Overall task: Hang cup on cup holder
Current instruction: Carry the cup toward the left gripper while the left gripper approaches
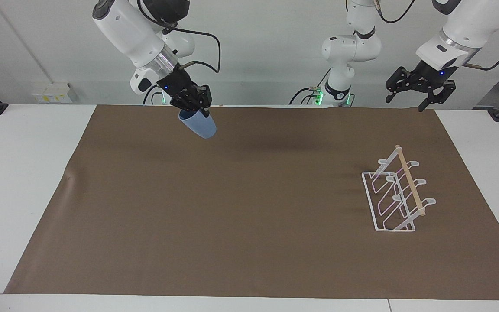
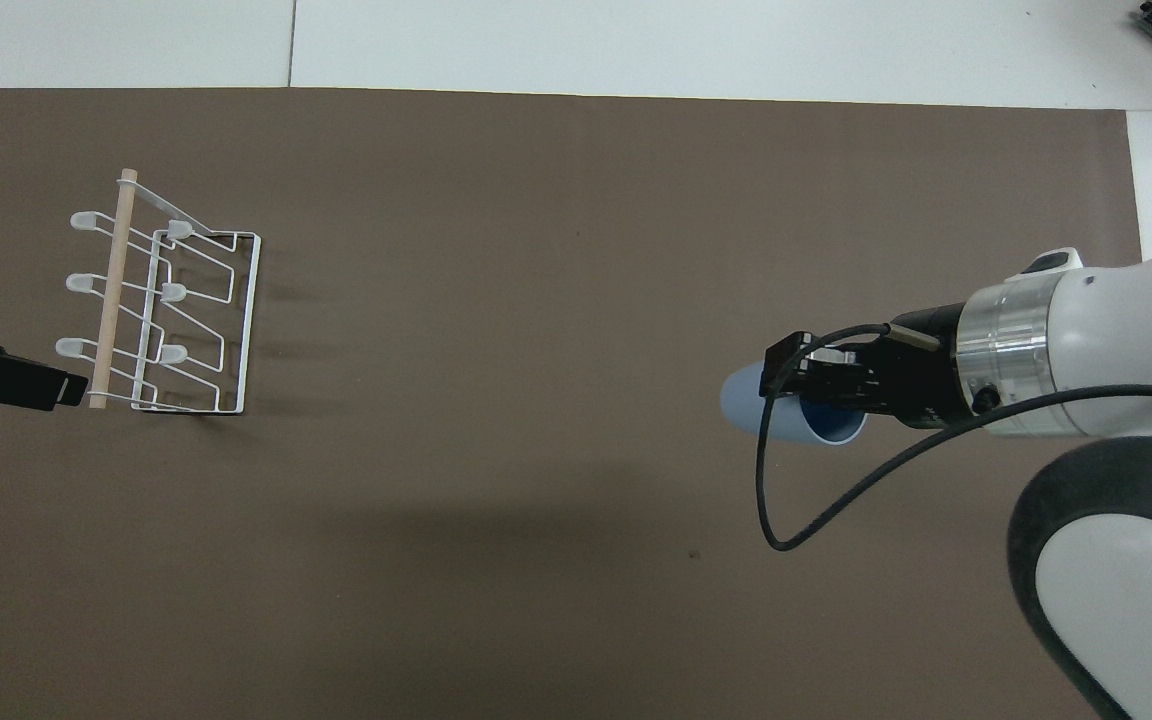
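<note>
Right gripper, raised over the brown mat toward the right arm's end of the table, is clamped on the rim of the cup. The cup is light blue and hangs clear of the mat, tilted, with its closed base pointing down and toward the middle of the table. In the overhead view the right gripper reaches in from the right arm's side; one finger lies inside the cup's mouth, and the cup shows its open rim toward the arm and its tapered base away from it. A black cable loops from the wrist below the cup.

Left gripper hangs in the air above the mat's edge at the left arm's end of the table, with its fingers spread wide and nothing between them. In the overhead view only its dark tip shows, just beside the holder's dowel end.

Holder stands on the mat toward the left arm's end, well apart from the cup. It is a white wire rack with a rectangular base, slanted looped prongs with flat rounded tips, and a light wooden dowel along the top. No prong carries anything. In the overhead view the holder has its dowel on the side toward the left arm's end of the table.
</note>
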Robot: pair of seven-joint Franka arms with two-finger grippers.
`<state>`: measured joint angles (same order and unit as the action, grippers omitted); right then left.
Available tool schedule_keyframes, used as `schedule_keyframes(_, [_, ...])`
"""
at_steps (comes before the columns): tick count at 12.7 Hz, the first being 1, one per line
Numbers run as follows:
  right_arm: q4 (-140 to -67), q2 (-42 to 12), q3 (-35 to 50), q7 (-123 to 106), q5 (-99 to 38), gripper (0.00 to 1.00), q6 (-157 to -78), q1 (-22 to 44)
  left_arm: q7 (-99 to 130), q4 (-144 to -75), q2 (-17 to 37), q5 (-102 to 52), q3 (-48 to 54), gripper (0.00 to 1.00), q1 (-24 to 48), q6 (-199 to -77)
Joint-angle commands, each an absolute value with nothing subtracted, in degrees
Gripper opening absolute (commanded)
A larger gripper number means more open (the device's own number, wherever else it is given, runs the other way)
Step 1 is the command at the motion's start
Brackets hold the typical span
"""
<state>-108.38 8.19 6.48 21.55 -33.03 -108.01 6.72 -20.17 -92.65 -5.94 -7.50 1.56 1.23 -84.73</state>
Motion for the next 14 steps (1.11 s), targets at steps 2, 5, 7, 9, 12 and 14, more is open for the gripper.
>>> schedule_keyframes(2, [-109.4, 8.1, 6.5, 32.2, -39.3, 0.0, -111.9, 9.2, -33.6, -93.9, -7.2, -9.4, 1.6, 1.0, 4.0, -86.2])
schedule_keyframes(5, [-109.4, 7.8, 6.9, 44.5, -44.5, 0.0, -117.7, 11.9, -47.3, -94.0, -7.3, -11.6, 1.8, 1.0, 6.5, -85.9])
schedule_keyframes(7, [-109.4, 7.0, 6.9, 53.3, -47.0, 0.0, -123.1, 15.1, -52.6, -94.3, -7.5, -12.6, 2.3, 1.0, 8.0, -85.7])
schedule_keyframes(9, [-109.4, 6.2, 6.9, 59.6, -49.6, 0.0, -128.2, 18.0, -57.9, -94.3, -7.6, -15.0, 2.8, 1.0, 8.9, -86.3])
schedule_keyframes(12, [-109.3, 5.3, 6.9, 67.7, -52.3, 0.0, -134.8, 21.3, -62.9, -94.7, -7.8, -19.4, 3.0, 1.0, 9.7, -87.5])
schedule_keyframes(14, [-109.2, 4.8, 6.9, 72.9, -54.3, 0.0, -138.1, 23.5, -66.4, -95.7, -8.2, -21.8, 3.1, 1.0, 10.7, -89.9])
